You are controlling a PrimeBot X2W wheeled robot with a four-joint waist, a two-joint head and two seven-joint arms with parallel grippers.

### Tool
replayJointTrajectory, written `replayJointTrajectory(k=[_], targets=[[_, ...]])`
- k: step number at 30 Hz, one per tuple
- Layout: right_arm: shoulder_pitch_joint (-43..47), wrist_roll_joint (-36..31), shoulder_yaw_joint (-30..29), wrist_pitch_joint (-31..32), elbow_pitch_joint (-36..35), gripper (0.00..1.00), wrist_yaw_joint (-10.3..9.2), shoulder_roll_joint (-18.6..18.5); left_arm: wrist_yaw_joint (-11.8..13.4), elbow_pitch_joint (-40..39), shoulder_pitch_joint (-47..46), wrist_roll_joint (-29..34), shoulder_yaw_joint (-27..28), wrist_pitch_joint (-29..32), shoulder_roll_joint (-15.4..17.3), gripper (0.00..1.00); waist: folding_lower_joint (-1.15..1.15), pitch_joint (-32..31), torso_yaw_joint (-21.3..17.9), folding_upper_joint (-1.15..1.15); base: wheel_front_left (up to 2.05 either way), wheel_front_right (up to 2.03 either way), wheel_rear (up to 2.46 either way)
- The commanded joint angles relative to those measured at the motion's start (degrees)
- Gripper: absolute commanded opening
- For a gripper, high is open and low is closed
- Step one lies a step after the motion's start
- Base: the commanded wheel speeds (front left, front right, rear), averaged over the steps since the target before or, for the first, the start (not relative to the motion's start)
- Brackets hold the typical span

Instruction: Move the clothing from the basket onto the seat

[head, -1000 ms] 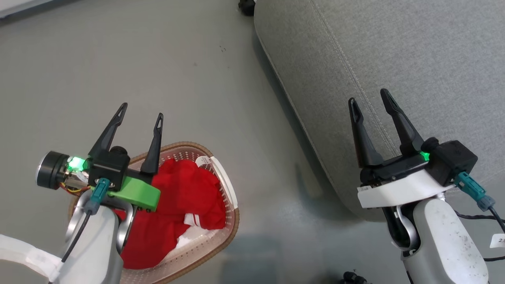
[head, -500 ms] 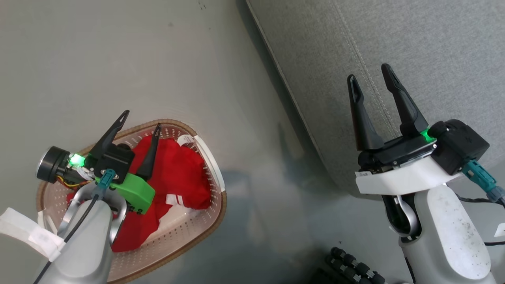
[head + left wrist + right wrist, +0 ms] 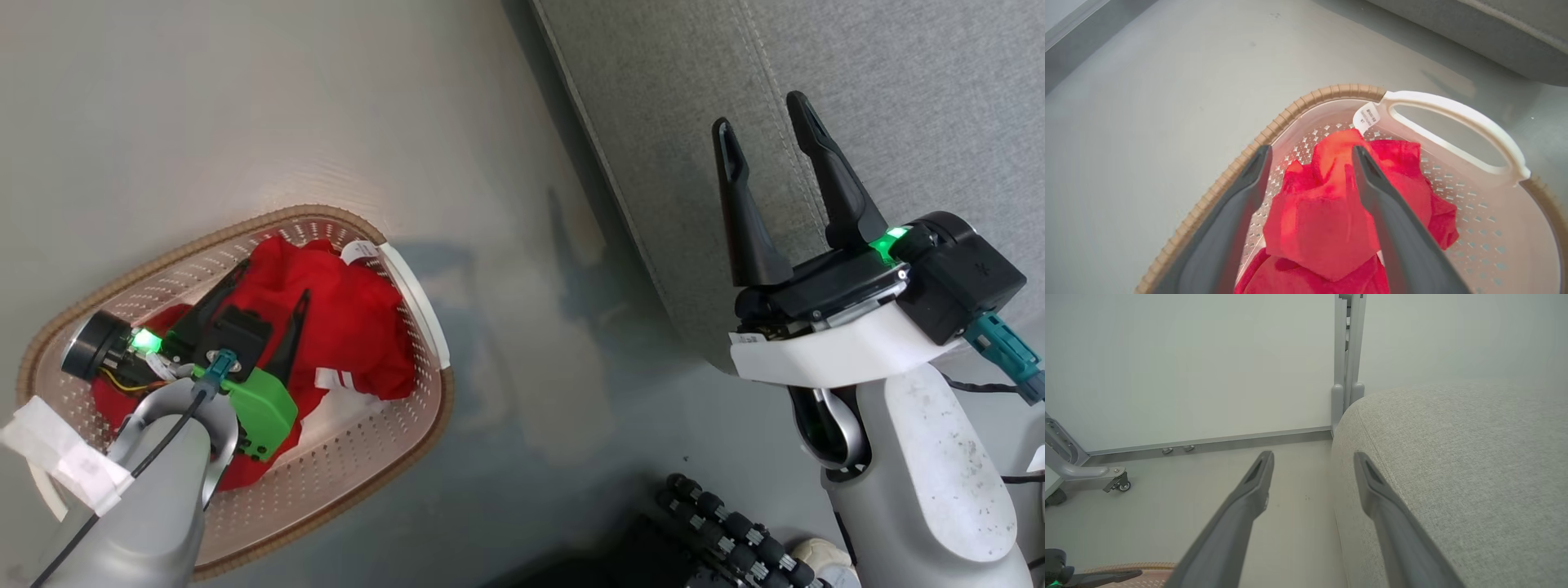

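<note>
We see the clothing (image 3: pixel 359 327) lying bunched in the basket (image 3: pixel 367 461), a heap of bright red cloth that fills the middle and one end of it, with a white trim band (image 3: pixel 339 380) showing along one edge and a small white tag (image 3: pixel 1366 118) sticking up just beside the white handle (image 3: pixel 1453 112). The basket stands on the grey floor (image 3: pixel 245 98), apart from the seat (image 3: pixel 898 82), with a strip of bare floor between the two. The left gripper (image 3: pixel 275 279) hangs over the basket, within its rim as the head view has it, its jaws spread wide and holding nothing; in the left wrist view they stand on either side of a raised fold of the red cloth, and we cannot tell whether the tips touch it. The right gripper (image 3: pixel 758 109) is well away from the basket, raised by the near edge of the seat, its jaws likewise wide apart and empty; in the right wrist view one jaw shows against the floor and the other against the seat's rounded corner, where a stitched seam (image 3: pixel 1370 437) runs. Beyond them we make out a pale wall (image 3: pixel 1188 367), a metal post (image 3: pixel 1347 355) behind the seat's corner, and a small caster (image 3: pixel 1122 485) at the left of that view
</note>
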Motion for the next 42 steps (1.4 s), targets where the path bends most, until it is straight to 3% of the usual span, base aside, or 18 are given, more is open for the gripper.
replayJointTrajectory(k=[1, 17, 27, 28, 29, 30, 42], targets=[[-0.84, 0.22, 0.09, -0.11, -0.38, 1.00, -0.02, -0.15, -0.19, 1.14, -1.72, -0.29, -0.75, -0.07, 0.70, 1.00, 0.00, 1.31, -0.33, 0.52, 0.00, 0.00, 0.00], [-1.31, -0.30, 0.56, -0.11, -1.77, 1.00, -0.02, -0.15, -0.19, 15.52, -12.54, -0.52, -14.09, -0.06, 1.61, 1.00, 0.00, 6.94, -0.78, 0.52, 0.00, 0.00, 0.00], [-1.66, -0.94, 1.01, -0.11, -1.86, 1.00, -0.02, -0.15, -0.20, 27.61, -19.39, -2.33, -22.19, 1.39, -1.25, 1.00, 0.00, 8.64, -0.30, 0.52, 0.00, 0.00, 0.00], [-1.75, -0.98, 1.03, -0.12, -1.89, 1.00, -0.02, -0.15, -0.20, 28.59, -19.86, -2.55, -23.05, 1.71, -1.67, 0.49, 0.00, 8.71, -0.26, 0.52, 0.00, 0.00, 0.00], [-1.82, -1.04, 1.05, -0.12, -1.91, 1.00, -0.02, -0.15, -0.20, 29.14, -20.26, -2.69, -23.74, 1.82, -1.86, 0.33, 0.00, 8.75, -0.22, 0.52, 0.00, 0.00, 0.00], [-1.88, -1.11, 1.04, -0.11, -1.89, 1.00, -0.02, -0.15, -0.20, 29.75, -20.45, -3.50, -24.33, 1.79, -2.21, 0.00, 0.00, 8.74, -0.15, 0.52, 0.00, 0.00, 0.00], [-1.95, -2.04, 1.09, -0.12, -0.39, 1.00, -0.02, -0.15, -0.20, 30.13, -20.70, -10.13, -29.86, 0.08, -5.72, 0.00, 0.00, 4.68, 2.24, 0.52, 0.00, 0.00, 0.00]])
